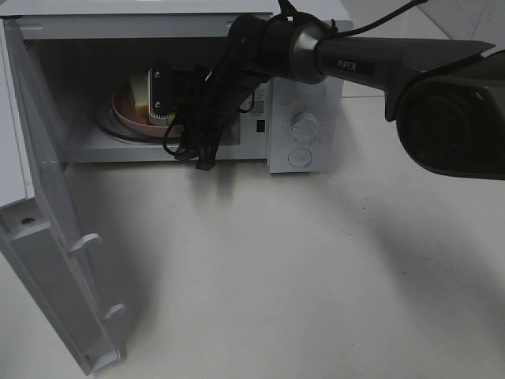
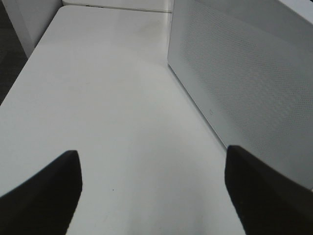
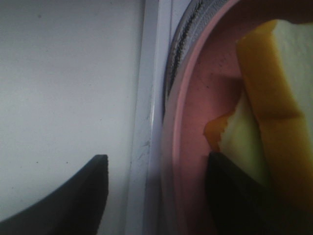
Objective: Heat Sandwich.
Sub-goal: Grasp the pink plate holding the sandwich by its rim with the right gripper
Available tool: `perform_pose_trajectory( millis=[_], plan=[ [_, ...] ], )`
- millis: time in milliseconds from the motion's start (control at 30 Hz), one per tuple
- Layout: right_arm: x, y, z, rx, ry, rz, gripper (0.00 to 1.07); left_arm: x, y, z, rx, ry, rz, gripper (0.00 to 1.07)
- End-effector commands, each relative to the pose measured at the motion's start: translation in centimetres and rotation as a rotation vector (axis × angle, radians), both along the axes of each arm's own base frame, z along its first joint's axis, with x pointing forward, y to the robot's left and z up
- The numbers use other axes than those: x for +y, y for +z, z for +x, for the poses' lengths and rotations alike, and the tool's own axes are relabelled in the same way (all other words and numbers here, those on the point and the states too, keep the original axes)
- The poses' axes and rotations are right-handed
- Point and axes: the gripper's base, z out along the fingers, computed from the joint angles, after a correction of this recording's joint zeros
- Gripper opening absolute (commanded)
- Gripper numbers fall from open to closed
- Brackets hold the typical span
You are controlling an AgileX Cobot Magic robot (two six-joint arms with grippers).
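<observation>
Withdrawal is the step where I expect trouble. The sandwich (image 3: 279, 98) lies on the pink plate (image 3: 193, 93), and the plate sits on the glass turntable (image 1: 106, 130) inside the microwave oven (image 1: 304, 71). The right hand (image 3: 155, 159) is released, with its jaws spread. It straddles the plate rim: one finger is outside the rim, and the other is inside it, against or just beside the bread.

Likely faults, as I judge them:
- If the arm pulls out level, the inner finger could hook the rim. That would drag the plate off centre or tip it.
- The same finger could snag the soft bread and pull the slices apart.
- The cable loop (image 1: 193, 138) hangs at the cavity mouth and could catch on the front lip.
- The door (image 1: 47, 260) stands wide open and cannot be swung shut while the arm fills the opening.

The left hand (image 2: 151, 161) is also released and empty. It hangs over bare worktop (image 2: 107, 98) next to a white perforated panel (image 2: 244, 73); I cannot tell whether this is the door or a side wall.

The worktop is plain white, smooth and matt, with soft shadows. Two dials (image 1: 303, 126) face the room. Past the oven, pale tile lines show.
</observation>
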Motion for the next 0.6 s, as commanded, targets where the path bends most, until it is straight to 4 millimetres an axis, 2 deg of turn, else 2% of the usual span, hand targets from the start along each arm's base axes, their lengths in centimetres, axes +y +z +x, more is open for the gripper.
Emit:
perform_pose_trajectory(
  millis=[33, 133, 233, 267, 300, 367, 400, 433, 567, 600],
  plan=[
    [-1.36, -0.70, 0.80, 0.028, -0.027, 0.000, 0.51, 0.05, 0.05, -0.18, -0.030, 0.008, 0.006, 0.76],
    [-1.36, -0.86, 0.81, 0.030, -0.028, -0.001, 0.47, 0.05, 0.05, -0.18, -0.030, 0.008, 0.006, 0.76],
    [-1.36, -0.98, 0.80, 0.032, -0.027, -0.002, 0.39, 0.05, 0.05, -0.18, -0.030, 0.008, 0.006, 0.76],
    [-1.27, -0.99, 0.72, 0.034, -0.025, -0.003, 0.33, 0.05, 0.05, -0.18, -0.030, 0.008, 0.006, 0.76],
    [-1.27, -0.99, 0.72, 0.034, -0.025, -0.003, 0.33, 0.05, 0.05, -0.18, -0.030, 0.008, 0.006, 0.76],
    [-1.29, -1.02, 0.65, 0.041, -0.021, -0.008, 0.25, 0.05, 0.05, -0.18, -0.030, 0.008, 0.006, 0.76],
    [-1.31, -0.96, 0.56, 0.049, -0.016, -0.011, 0.16, 0.05, 0.05, -0.18, -0.030, 0.008, 0.006, 0.76],
    [-1.31, -0.96, 0.56, 0.049, -0.016, -0.011, 0.16, 0.05, 0.05, -0.18, -0.030, 0.008, 0.006, 0.76],
    [-1.35, -0.70, 0.41, 0.060, -0.009, -0.015, 0.00, 0.05, 0.05, -0.18, -0.030, 0.008, 0.006, 0.76],
    [-1.35, -0.70, 0.41, 0.060, -0.009, -0.015, 0.00, 0.05, 0.05, -0.18, -0.030, 0.008, 0.006, 0.76]
  ],
)
